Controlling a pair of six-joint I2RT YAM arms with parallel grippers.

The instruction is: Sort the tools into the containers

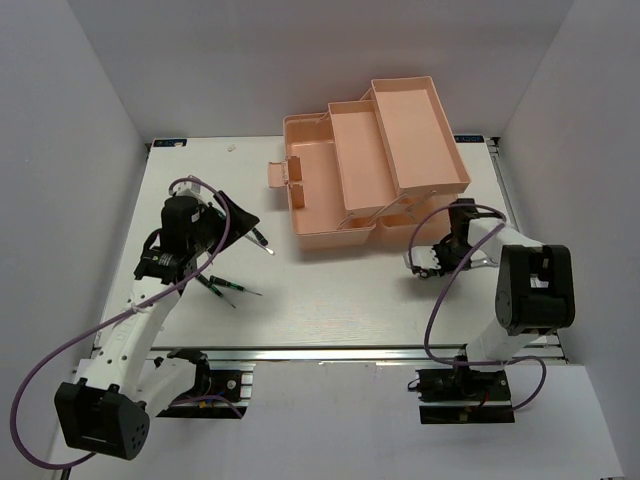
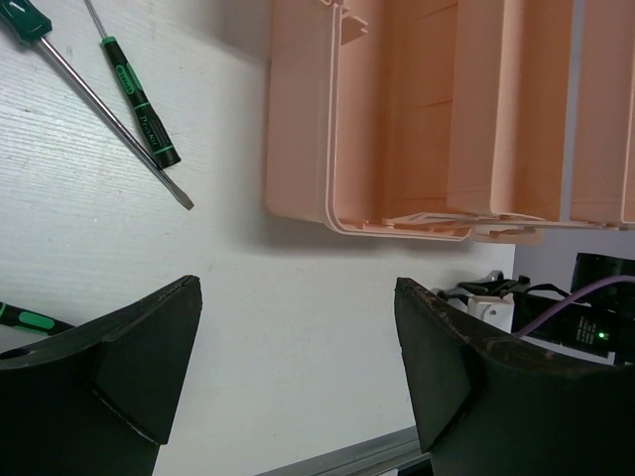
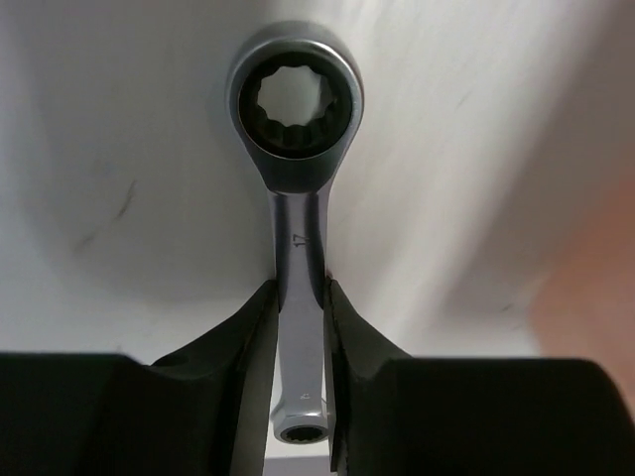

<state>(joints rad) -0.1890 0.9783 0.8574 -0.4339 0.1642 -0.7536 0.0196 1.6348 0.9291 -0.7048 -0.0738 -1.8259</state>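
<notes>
Gripping the wrench [image 3: 297, 233] by its shank, the right gripper [image 3: 298, 296] has both fingers pinched tight on it. The ring end pokes out to one side, long axis square across the fingers. It's over the table just on the near side of the toolbox [image 1: 365, 170], so that arm's nearest. The left gripper [image 2: 298, 297] is wide open and empty, with screwdrivers [image 2: 140, 102] lying beyond it.

The wrench [image 3: 298, 248] shank is stamped "17"; screwdriver lettering is too small to read
</notes>
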